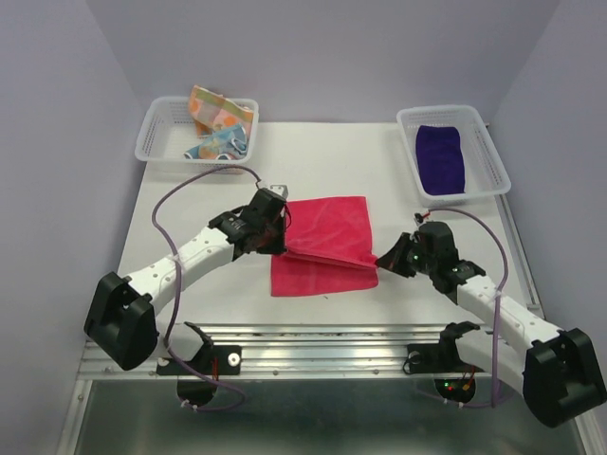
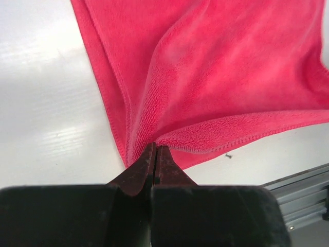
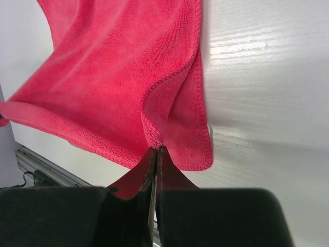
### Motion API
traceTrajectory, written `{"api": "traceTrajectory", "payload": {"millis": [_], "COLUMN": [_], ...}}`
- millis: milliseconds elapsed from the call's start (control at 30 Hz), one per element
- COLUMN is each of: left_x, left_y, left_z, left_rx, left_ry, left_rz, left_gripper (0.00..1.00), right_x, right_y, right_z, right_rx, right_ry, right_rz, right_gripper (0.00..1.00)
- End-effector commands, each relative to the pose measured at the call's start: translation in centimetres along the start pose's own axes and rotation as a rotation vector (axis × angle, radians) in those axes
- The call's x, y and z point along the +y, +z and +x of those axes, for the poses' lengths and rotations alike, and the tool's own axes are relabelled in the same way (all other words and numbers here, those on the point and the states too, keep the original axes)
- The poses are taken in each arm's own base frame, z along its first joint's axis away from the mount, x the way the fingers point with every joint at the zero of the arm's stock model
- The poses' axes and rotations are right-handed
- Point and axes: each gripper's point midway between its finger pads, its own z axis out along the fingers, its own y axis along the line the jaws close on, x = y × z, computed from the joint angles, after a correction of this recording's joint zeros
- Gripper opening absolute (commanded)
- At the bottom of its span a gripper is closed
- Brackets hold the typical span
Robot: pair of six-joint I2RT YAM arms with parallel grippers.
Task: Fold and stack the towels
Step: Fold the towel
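A bright pink towel (image 1: 324, 245) lies in the middle of the table, its upper layer raised over the lower one. My left gripper (image 1: 278, 248) is shut on the towel's left edge (image 2: 154, 135). My right gripper (image 1: 383, 258) is shut on its right edge (image 3: 157, 135). A dark purple towel (image 1: 442, 156) lies flat in the right basket. The light-blue patterned towel (image 1: 220, 143) and the orange-yellow-pink patterned towel (image 1: 212, 107) sit crumpled in the left basket.
A white mesh basket (image 1: 155, 135) stands at the back left and another (image 1: 490, 152) at the back right. A metal rail (image 1: 313, 341) runs along the table's near edge. Purple cables loop from both arms over the table.
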Motion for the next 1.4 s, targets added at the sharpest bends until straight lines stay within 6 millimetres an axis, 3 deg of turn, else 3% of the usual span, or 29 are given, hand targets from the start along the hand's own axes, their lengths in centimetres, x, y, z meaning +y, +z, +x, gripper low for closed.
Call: {"api": "traceTrajectory", "payload": {"millis": [0,100,267,433,533,667,700,733,767,800,833,867,900,1000,1033,1100,1133,1267,1367], "left_x": [2.3,1.3,0.5,0.6,0.5,0.5,0.7,0.7,0.6,0.4,0.5,0.1,0.5,0.0,0.4,0.2,1.1,3.5,4.9], "left_y": [1.0,1.6,1.5,1.6,1.2,-0.5,-0.9,-1.3,-1.5,-2.2,-2.3,-2.7,-2.7,-2.9,-2.8,-1.7,-1.2,3.0,4.6], "left_z": [5.3,7.2,7.8,8.9,9.6,9.8,9.6,9.5,9.3,8.6,7.6,6.3,5.0,0.4,-1.0,-3.4,-4.4,-6.7,-8.5], "left_rx": [0.104,0.157,0.165,0.194,0.210,0.192,0.174,0.165,0.149,0.112,0.066,0.018,-0.041,-0.190,-0.237,-0.280,-0.286,-0.229,-0.220], "left_ry": [0.001,-0.025,-0.033,-0.057,-0.068,-0.080,-0.097,-0.104,-0.112,-0.118,-0.135,-0.144,-0.154,-0.172,-0.176,-0.146,-0.157,-0.165,-0.183], "left_rz": [-0.021,0.051,0.083,0.083,0.087,0.094,0.083,0.087,0.093,0.112,0.102,0.111,0.080,0.068,0.038,0.016,-0.011,-0.076,-0.082], "left_gripper": [0.04,0.08,0.19,0.45,0.55,0.62,0.67,0.71,0.90,0.99,0.99,0.99,0.99,0.99,0.99,0.99,0.99,0.99,0.97], "right_x": [0.3,-0.1,-0.5,-1.2,-1.1,-1.1,-1.0,-0.8,-0.7,-0.5,-0.4,0.2,0.3,1.2,2.3,2.5,2.4,2.9,3.9], "right_y": [0.3,0.4,0.5,0.4,0.0,-0.8,-1.2,-1.4,-1.6,-1.8,-1.8,-1.8,-1.6,-1.2,-1.2,-0.2,0.2,2.5,3.8], "right_z": [0.1,0.4,1.2,2.1,2.6,3.5,3.7,3.5,3.4,3.1,2.3,1.4,0.8,-1.5,-3.4,-4.7,-5.8,-9.3,-11.9], "right_rx": [0.008,0.025,0.053,0.074,0.094,0.130,0.137,0.130,0.124,0.111,0.078,0.044,0.020,-0.049,-0.110,-0.128,-0.157,-0.174,-0.218], "right_ry": [-0.029,-0.030,-0.024,-0.008,-0.016,-0.030,-0.044,-0.054,-0.061,-0.070,-0.078,-0.087,-0.096,-0.105,-0.112,-0.116,-0.120,-0.148,-0.182], "right_rz": [-0.015,0.002,0.006,0.016,0.007,-0.002,-0.007,-0.011,-0.013,-0.017,-0.013,-0.027,-0.020,-0.018,-0.030,-0.007,0.017,0.101,0.107], "right_gripper": [0.01,0.01,0.01,0.04,0.24,0.49,0.55,0.68,0.72,0.76,0.80,0.97,1.00,1.00,1.00,1.00,1.00,1.00,1.00]}}
